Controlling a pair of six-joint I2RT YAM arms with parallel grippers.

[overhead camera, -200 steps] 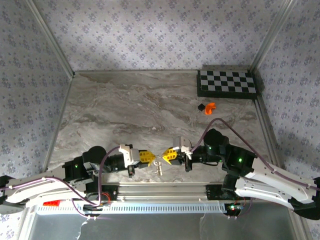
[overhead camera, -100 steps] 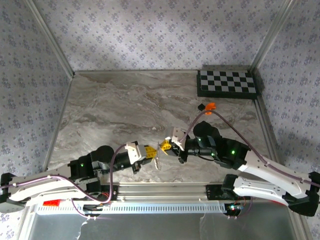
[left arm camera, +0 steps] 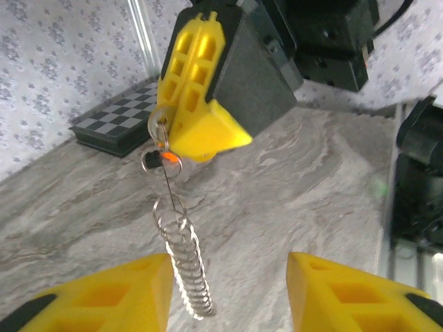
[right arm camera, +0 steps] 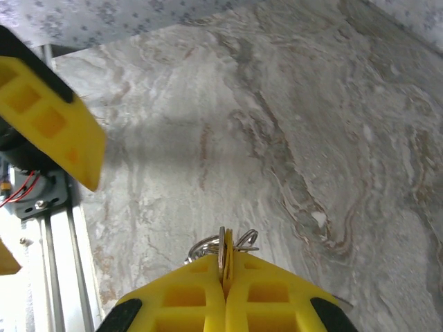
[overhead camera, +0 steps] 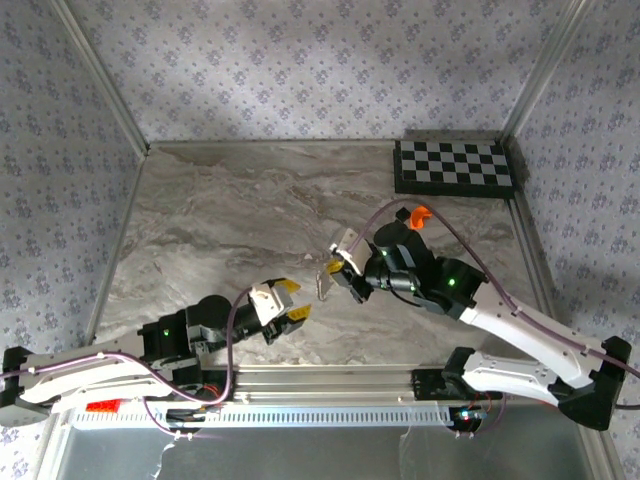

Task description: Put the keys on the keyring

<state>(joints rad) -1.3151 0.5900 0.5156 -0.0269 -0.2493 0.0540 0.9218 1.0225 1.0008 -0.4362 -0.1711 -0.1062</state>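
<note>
Keyring [left arm camera: 163, 161] hangs in the air above the marble table [overhead camera: 230, 210], pinched at its upper end by the right gripper [overhead camera: 334, 269]. Jaws there are closed tight, yellow pads pressed flat together on the metal.

Left wrist view: a small silver loop sits just below the pad tips. Under it a thin straight wire runs down into a long silvery coil [left arm camera: 185, 266], which dangles free and tilts slightly right. The coil's lower end hangs beyond the left gripper's own pads without touching either.

Left gripper [overhead camera: 297, 300]: jaws wide apart, holding nothing. It is in the air near the front edge of the table, pointing toward the right gripper and set a little apart from it.

Right wrist view: thin flat metal stands edge-on in the seam between the pads, probably the keys [right arm camera: 223, 252], with wire loops curling out on either side. The view is too narrow to count them or to tell whether any is threaded on the ring.

Top view: the hanging metal is a small silvery streak just left of the right gripper. A checkerboard [overhead camera: 455, 167] lies in the far right corner. A small orange piece [overhead camera: 420, 214] and a black piece [overhead camera: 402, 213] lie just in front of it.
</note>
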